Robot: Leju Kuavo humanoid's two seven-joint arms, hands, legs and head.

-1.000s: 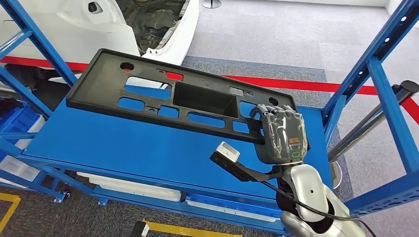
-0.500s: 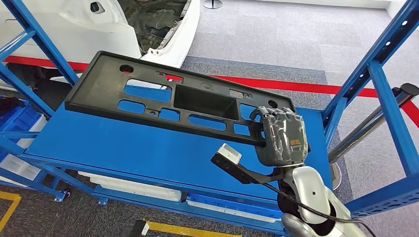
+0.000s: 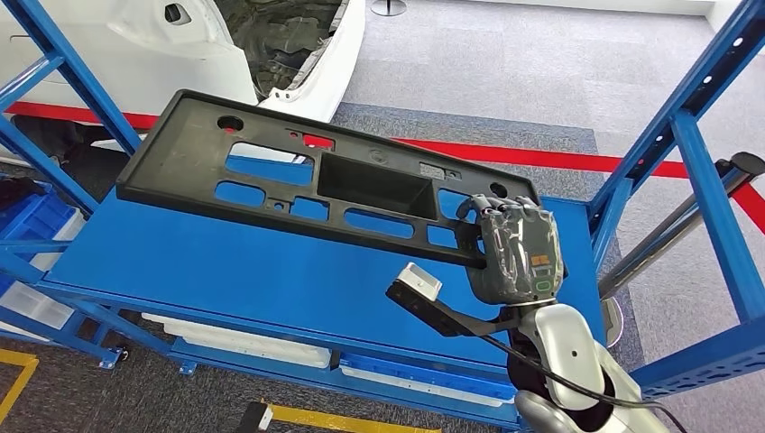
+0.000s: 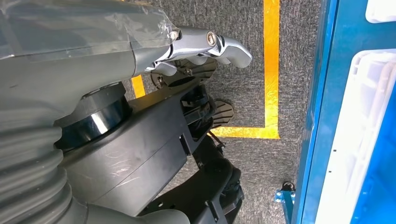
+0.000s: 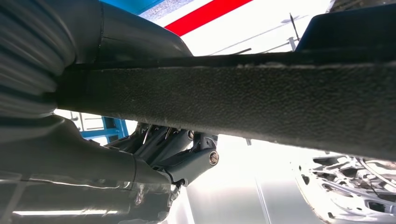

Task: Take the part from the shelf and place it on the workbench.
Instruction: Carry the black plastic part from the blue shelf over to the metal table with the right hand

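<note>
Pickup is done as far as the frames show: the right hand (image 3: 516, 248) has the black part (image 3: 298, 171) by its near-right end, fingers wrapped over the edge and thumb underneath, so it is closed on the part, not just touching. Using the blue shelf (image 3: 225, 271) as reference: the part sits above the shelf deck, tilted, its far-left end raised and overhanging the shelf's back-left edge toward the white car body (image 3: 135, 45); the gripped end is low over the shelf's right side, near the right upright. Cannot tell if that end is fully clear of the deck. The right wrist view agrees: the part's textured edge (image 5: 233, 102) runs straight across, clamped against the hand. Left hand (image 4: 196, 46) hangs by the robot's side over the carpet, fingers curled in, nothing in them. Still to do, judging by the task: carry the part clear of the shelf uprights, get to the workbench, set it down. A single-end grip on a long flat panel likely means sag and swing, so clearance past the uprights is the thing to watch.
</note>
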